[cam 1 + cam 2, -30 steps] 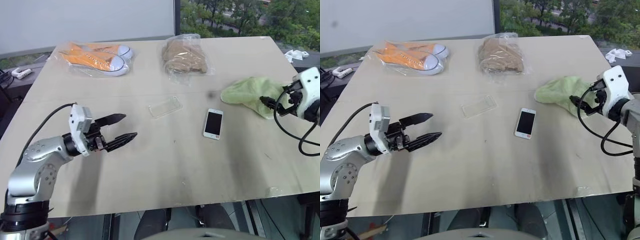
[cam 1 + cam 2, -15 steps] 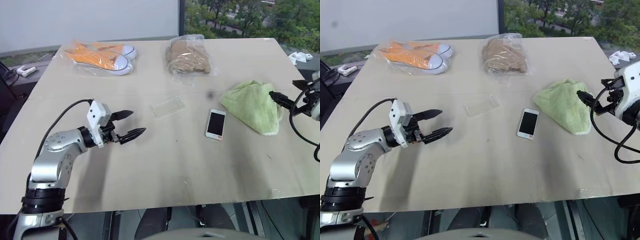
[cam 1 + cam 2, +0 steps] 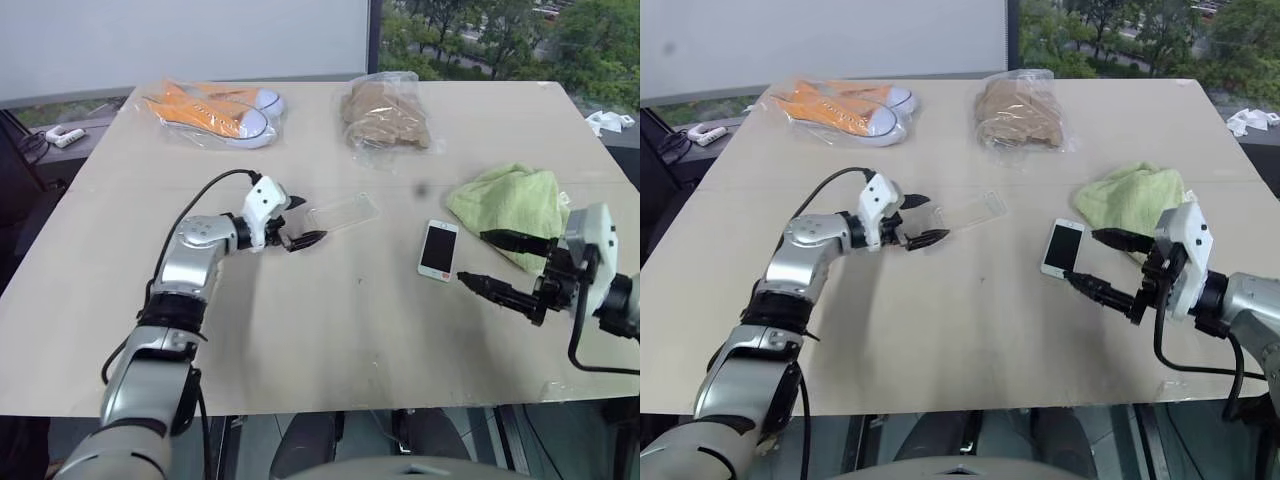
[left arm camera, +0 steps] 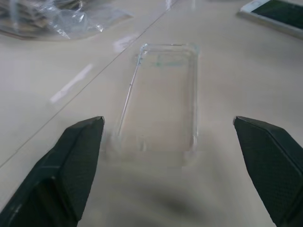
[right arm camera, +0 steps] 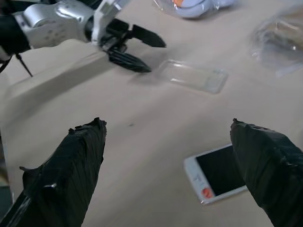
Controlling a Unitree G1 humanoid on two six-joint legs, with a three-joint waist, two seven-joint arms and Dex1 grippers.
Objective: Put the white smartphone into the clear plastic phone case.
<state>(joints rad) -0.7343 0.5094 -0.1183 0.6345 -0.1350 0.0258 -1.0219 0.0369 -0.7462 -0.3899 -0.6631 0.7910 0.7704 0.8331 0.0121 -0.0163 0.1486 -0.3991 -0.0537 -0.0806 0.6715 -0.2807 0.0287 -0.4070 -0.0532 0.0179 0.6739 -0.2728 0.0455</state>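
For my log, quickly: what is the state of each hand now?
Left hand: open, empty, at the clear plastic phone case.
Right hand: open, empty, near the white smartphone.

Left gripper [image 4: 175,165] is spread wide open, and the clear plastic phone case [image 4: 161,97] lies flat on the beige table [image 4: 246,80] straight ahead at 12 o'clock, its near short edge sitting between the two black fingers [image 4: 66,175] without touching either. Corner of the white smartphone [image 4: 277,14] peeks in around 1 o'clock, well apart from the case. A crinkly clear bag [image 4: 57,19] with something brown inside sits out at about 10 o'clock.
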